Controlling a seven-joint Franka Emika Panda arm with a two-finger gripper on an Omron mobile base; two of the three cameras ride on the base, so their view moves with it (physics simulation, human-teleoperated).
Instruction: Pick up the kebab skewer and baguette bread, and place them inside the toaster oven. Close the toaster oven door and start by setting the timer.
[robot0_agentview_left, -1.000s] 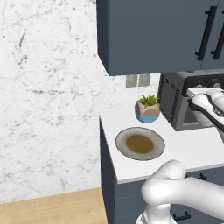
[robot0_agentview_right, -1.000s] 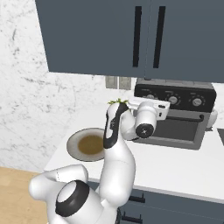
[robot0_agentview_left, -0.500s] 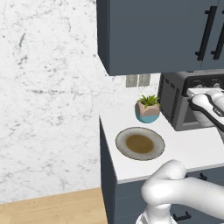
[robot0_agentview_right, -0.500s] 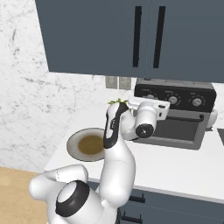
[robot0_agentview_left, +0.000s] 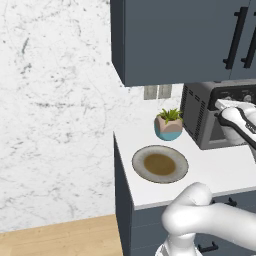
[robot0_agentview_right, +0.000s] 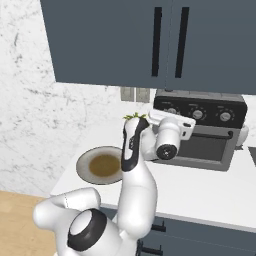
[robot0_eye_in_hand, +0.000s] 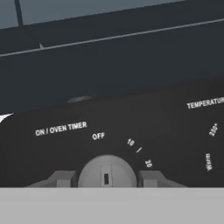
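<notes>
Leftmost on the counter (robot0_agentview_left: 150, 195) sits a round plate (robot0_agentview_left: 160, 164) with a brown middle, bare of food. Behind it and to its right stands a small potted plant (robot0_agentview_left: 169, 124), just beside the left wall of the oven (robot0_agentview_left: 196, 120). Above hang dark blue cabinets (robot0_agentview_right: 115, 40) with long black handles.

Seen from the right base camera, the oven stands at the back of the counter, its door (robot0_agentview_right: 210, 148) up and closed — the bar handle runs along the door's top edge, under a panel with three knobs. The skewer and the bread lie nowhere on the counter or plate; the glass is too dark to tell what is inside. The arm reaches up from the base and bends toward the panel's left end, where the hand covers the leftmost knob.

Close up, the gripper (robot0_eye_in_hand: 106, 178) is at the timer knob (robot0_eye_in_hand: 106, 171): a grey fingertip (robot0_eye_in_hand: 62, 178) sits against the knob's left side and another against its right, so the jaws are clamped on it. The knob's slot points straight up. Printed around it are "ON / OVEN TIMER", "OFF", "10" and "20"; further right, "TEMPERATURE" and "Warm".
</notes>
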